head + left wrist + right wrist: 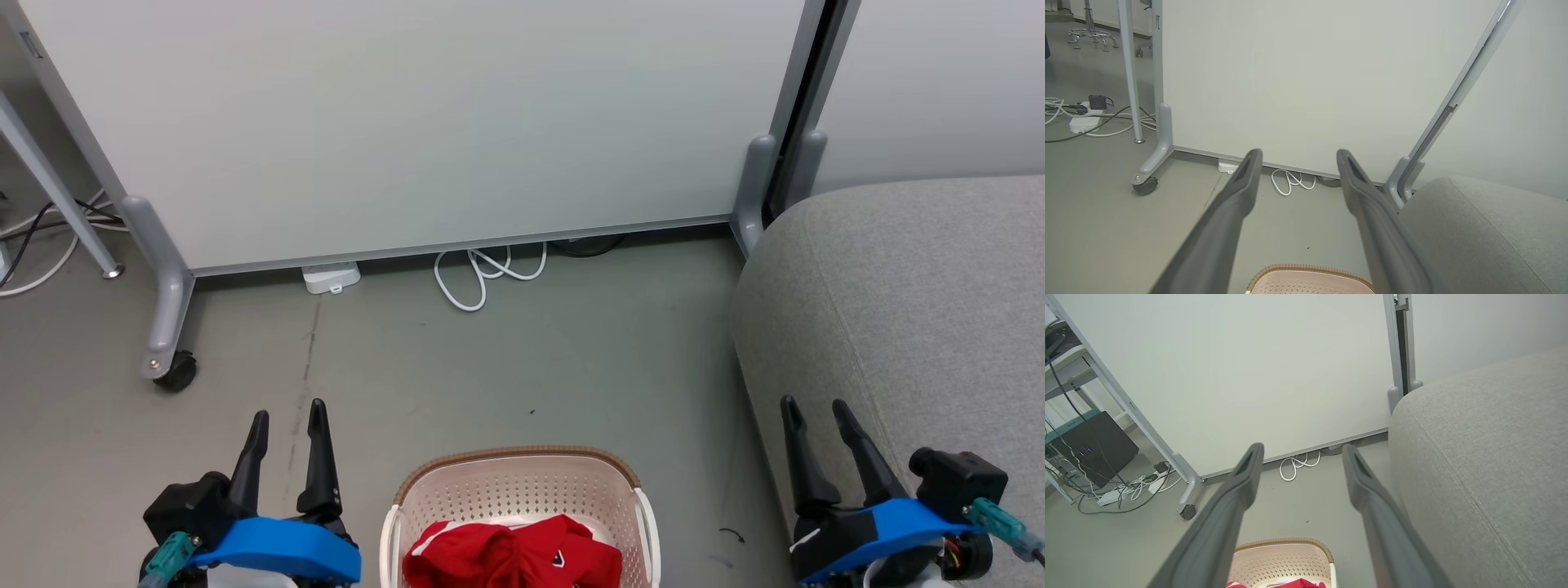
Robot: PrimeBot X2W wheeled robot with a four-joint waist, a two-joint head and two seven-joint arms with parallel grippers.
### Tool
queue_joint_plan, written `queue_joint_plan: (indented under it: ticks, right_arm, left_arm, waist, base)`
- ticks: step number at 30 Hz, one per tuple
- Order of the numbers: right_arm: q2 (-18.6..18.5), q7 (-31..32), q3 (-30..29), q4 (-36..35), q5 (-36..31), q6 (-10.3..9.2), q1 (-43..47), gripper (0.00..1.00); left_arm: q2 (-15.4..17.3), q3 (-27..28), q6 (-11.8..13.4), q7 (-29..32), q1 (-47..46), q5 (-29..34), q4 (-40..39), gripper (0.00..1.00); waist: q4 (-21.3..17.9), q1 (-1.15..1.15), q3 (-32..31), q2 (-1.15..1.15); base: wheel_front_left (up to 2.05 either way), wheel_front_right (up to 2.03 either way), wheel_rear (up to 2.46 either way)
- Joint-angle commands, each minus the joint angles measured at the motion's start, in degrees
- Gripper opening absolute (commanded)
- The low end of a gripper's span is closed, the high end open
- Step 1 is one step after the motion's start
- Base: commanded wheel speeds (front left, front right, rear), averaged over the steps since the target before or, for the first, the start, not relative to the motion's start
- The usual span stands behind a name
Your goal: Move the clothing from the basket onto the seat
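At the left of the head view, a wheeled partition (408, 122) is carried on a grey leg with a castor (175, 372) that rests on the grey floor (531, 359). Low on the left, the left gripper (289, 410) is held above the floor, its jaws spread wide with nothing between them. Just to its right, at the bottom middle, the basket (522, 490) is set on the floor, and the clothing (490, 559) is heaped inside it, red with white trim and a small dark emblem. Behind the basket, a looped white cable (482, 282) is laid at the foot of the partition. Low on the right, the right gripper (814, 403) is seen against the rounded edge of the seat (914, 310), its jaws likewise spread wide and holding nothing. The seat is spread along the right side, apart from the basket, with a strip of floor between them.
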Motion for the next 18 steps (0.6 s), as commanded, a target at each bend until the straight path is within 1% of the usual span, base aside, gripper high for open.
queue_joint_plan:
  ticks: [1,8,18]
  right_arm:
    - [-0.4,-0.5,0.1,0.0,-1.5,0.12,-1.0,1.00]
    - [-0.4,-1.1,0.3,0.3,-4.9,0.13,-0.9,1.00]
    - [-0.5,-2.0,0.4,0.5,-9.3,0.13,-0.7,1.00]
  left_arm:
    - [0.0,0.3,-0.4,-0.6,-0.1,0.9,-0.1,1.00]
    - [-0.4,0.2,-1.0,-1.4,0.0,3.2,0.7,1.00]
    - [-0.7,-0.1,-0.9,-2.6,-0.2,7.2,1.3,1.00]
  waist:
    - [0.0,0.00,-0.1,0.00]
    - [0.1,0.00,-0.3,0.00]
    - [0.3,0.00,-0.4,0.00]
  base:
    - [0.00,0.00,0.00]
    - [0.00,0.00,0.00]
    - [0.00,0.00,0.00]
